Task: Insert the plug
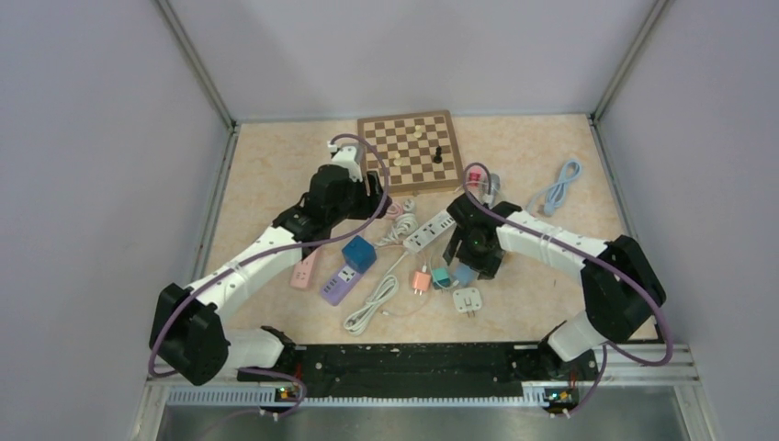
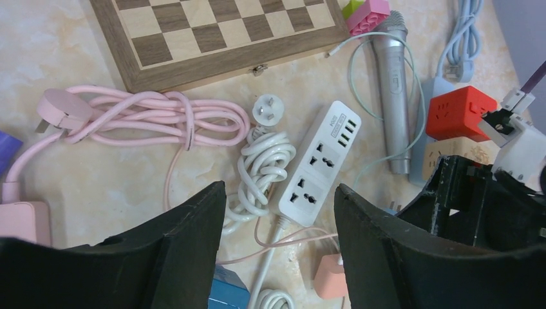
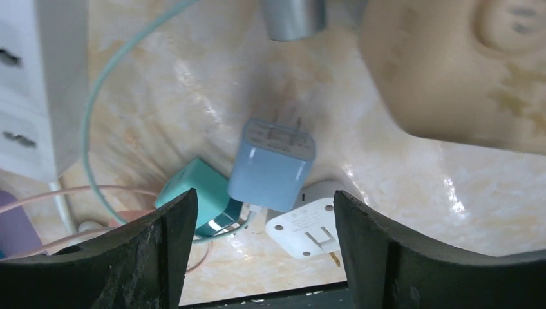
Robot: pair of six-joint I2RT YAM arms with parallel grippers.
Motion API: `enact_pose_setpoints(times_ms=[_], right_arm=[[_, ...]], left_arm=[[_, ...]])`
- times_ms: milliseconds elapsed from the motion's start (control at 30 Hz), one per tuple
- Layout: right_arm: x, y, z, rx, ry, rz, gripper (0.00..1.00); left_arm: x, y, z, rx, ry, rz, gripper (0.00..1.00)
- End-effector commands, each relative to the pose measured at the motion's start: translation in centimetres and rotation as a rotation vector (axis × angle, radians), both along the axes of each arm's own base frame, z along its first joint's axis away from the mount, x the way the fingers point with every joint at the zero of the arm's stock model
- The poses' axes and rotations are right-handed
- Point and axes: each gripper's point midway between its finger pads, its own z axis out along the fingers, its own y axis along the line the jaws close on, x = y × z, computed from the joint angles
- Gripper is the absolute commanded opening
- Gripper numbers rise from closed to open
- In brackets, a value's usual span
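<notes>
The plug (image 3: 272,164), a pale blue cube adapter, lies on the table (image 3: 412,187) just on the near side of the white power strip (image 2: 320,161), its prongs only partly seen at its far end. The right tool (image 3: 264,201) hangs over it with its fingers spread wide, gripping nothing; whether they straddle the plug or sit above it I cannot tell. Close against the plug lie a teal adapter (image 3: 193,193), partly hidden by one finger, and a white adapter (image 3: 308,225). The left tool (image 2: 278,193), likewise spread and empty, hovers above the strip, whose near end shows between its fingers. Beside the strip lie a coiled white cord (image 2: 264,161) and a silver microphone (image 2: 394,90). Beyond the strip is a chessboard (image 2: 212,32), cropped at the view's edge. A beige block (image 3: 463,64) right of the strip is blurred.
</notes>
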Motion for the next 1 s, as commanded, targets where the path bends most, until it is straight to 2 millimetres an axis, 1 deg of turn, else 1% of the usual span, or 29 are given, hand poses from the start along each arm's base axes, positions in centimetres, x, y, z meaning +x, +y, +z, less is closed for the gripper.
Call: enact_pose_setpoints(times_ms=[0,100,200,300,433,467,567,600,633,667,733,800,867,967], right_arm=[[-0.8,-0.7,-0.2,0.041,-0.02,-0.26,0.73],[-0.4,-0.2,-0.9,0.072,-0.033,-0.295,0.68],[-0.2,-0.1,-2.0,0.059,-0.022,-0.309,0.64],[0.0,-0.6,-3.0,0.029,-0.025,-0.33,0.61],[0.5,-1.0,-3.8,0.003,-0.043,-0.343,0.52],[0.5,-0.9,-3.8,0.0,-0.042,-0.341,0.49],[0.8,-0.9,-3.3,0.009,-0.065,-0.33,0.31],[1.2,-0.8,-2.7,0.019,-0.086,-0.324,0.25],[1.7,-0.6,-1.8,0.036,-0.112,-0.315,0.21],[2.2,-0.5,-0.7,0.059,-0.138,-0.313,0.19],[3.2,0.0,1.7,0.126,-0.177,-0.318,0.17],[4.0,0.6,4.4,0.207,-0.214,-0.33,0.16],[4.8,1.1,7.1,0.294,-0.245,-0.356,0.16],[5.8,2.0,10.2,0.426,-0.268,-0.419,0.15]], left_arm=[[-1.0,-0.5,1.6,-0.078,-0.014,-0.028,0.67],[-1.4,-0.7,1.4,-0.1,-0.006,-0.037,0.67],[-1.8,-1.1,1.6,-0.121,0.0,-0.058,0.66],[-1.9,-1.2,1.7,-0.133,0.007,-0.061,0.67],[-1.9,-1.4,1.8,-0.142,0.011,-0.07,0.66],[-2.0,-1.5,1.9,-0.144,0.01,-0.073,0.66],[-2.2,-1.7,2.1,-0.149,0.011,-0.092,0.66],[-2.3,-1.8,2.2,-0.153,0.011,-0.099,0.66],[-2.5,-1.9,2.2,-0.159,0.013,-0.11,0.66],[-2.6,-2.1,2.3,-0.164,0.016,-0.119,0.66],[-3.0,-2.4,2.6,-0.19,0.025,-0.132,0.66],[-3.3,-2.9,3.3,-0.233,0.026,-0.143,0.66],[-3.4,-3.2,4.4,-0.296,0.035,-0.137,0.66],[-3.8,-4.0,6.6,-0.389,0.046,-0.139,0.67]])
